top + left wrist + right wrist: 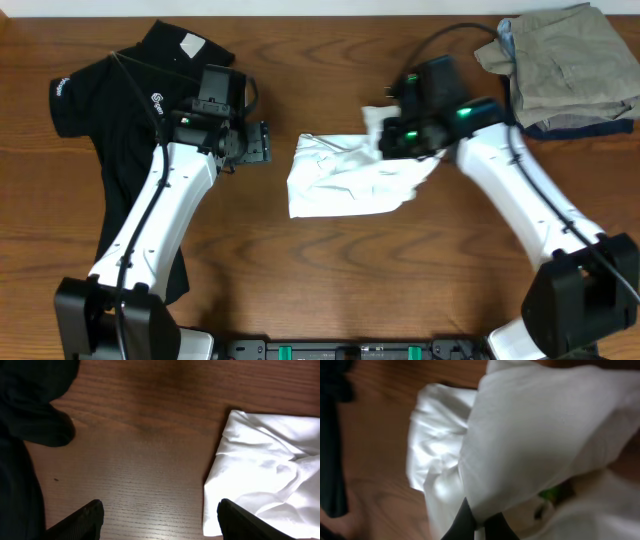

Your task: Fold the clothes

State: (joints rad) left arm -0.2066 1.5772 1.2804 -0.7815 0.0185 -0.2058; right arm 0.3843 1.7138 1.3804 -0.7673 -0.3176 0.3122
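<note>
White T-shirt lies bunched at centre of table, upper right edge pinched between fingers of right gripper; left gripper hovers just left of it, fingers spread, holding nothing; black shirt lies far left.

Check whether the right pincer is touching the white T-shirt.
Touching. The right wrist view shows the right pincer closed on a fold of the white T-shirt.
</note>
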